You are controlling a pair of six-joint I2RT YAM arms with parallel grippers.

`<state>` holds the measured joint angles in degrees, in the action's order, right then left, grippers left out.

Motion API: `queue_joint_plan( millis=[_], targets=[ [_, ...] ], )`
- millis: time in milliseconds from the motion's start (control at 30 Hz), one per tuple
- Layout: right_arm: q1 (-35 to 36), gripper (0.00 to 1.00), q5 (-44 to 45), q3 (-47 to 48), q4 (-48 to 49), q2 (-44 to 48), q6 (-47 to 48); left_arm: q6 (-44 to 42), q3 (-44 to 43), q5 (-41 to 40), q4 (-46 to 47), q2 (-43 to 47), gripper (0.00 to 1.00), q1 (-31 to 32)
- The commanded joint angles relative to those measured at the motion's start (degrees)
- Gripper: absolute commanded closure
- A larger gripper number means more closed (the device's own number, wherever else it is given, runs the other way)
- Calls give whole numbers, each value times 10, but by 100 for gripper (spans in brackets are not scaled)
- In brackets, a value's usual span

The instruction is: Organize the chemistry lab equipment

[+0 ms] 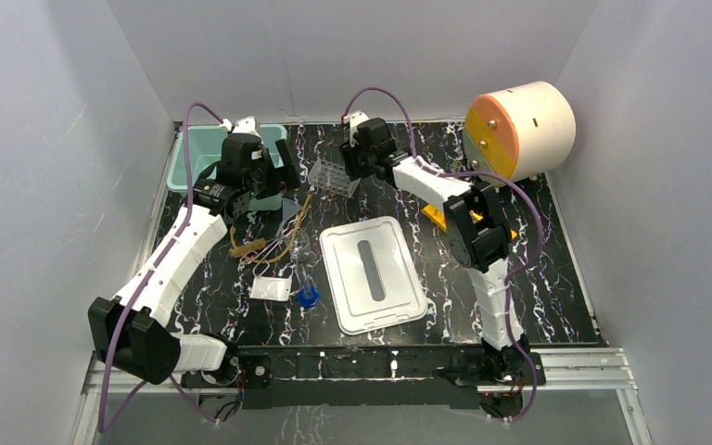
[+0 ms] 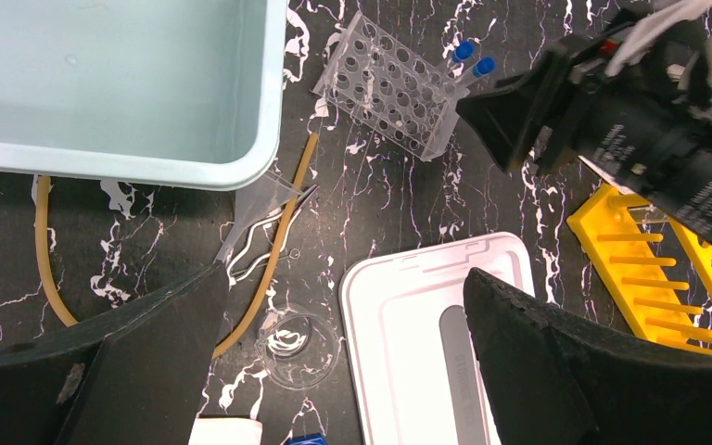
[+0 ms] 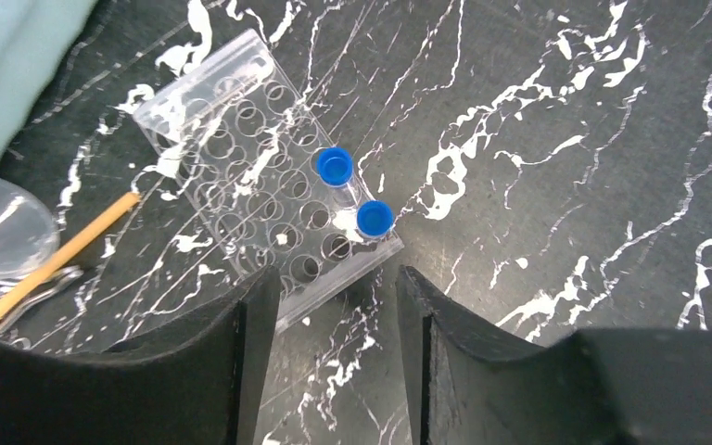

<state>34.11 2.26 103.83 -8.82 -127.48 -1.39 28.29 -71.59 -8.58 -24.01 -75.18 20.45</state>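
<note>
Nearest you on the black marbled desk (image 1: 556, 278) lie the white rectangular plastic lid (image 1: 373, 273), small white packet (image 1: 270, 289) and one blue-capped clear tube (image 1: 306, 289), tan rubber tubing (image 2: 44, 241) just beyond. Farther back, your left gripper (image 2: 343, 273) hangs wide open and empty beside the pale teal plastic bin (image 2: 111, 83); your right gripper (image 3: 338, 278), jaws parted and empty, hovers over the clear plastic tube rack (image 3: 232, 167) holding two blue-capped tubes (image 3: 335, 167).

blue caps (image 3: 335, 166), yellow rack (image 2: 603, 209), marbled black table (image 3: 565, 139)

walls (image 1: 426, 56): plain white | table (image 1: 556, 278): black, white-veined marble | light: even
</note>
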Motion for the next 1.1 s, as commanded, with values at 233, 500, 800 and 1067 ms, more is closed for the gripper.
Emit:
queue_joint_plan(
  millis=[233, 500, 800, 1067],
  targets=[
    [-7, 30, -77, -86, -11, 198, -107, 13, -2, -18, -43, 18, 2, -3],
    [26, 31, -106, -191, -23, 284, -215, 5, 83, 43, -101, 48, 17, -3],
    [41, 39, -102, -224, -121, 330, -336, 114, 146, 60, -57, 22, 37, -3],
    [49, 38, -89, -252, -122, 352, -342, 90, 149, 127, 15, -51, 10, 2]
  ],
)
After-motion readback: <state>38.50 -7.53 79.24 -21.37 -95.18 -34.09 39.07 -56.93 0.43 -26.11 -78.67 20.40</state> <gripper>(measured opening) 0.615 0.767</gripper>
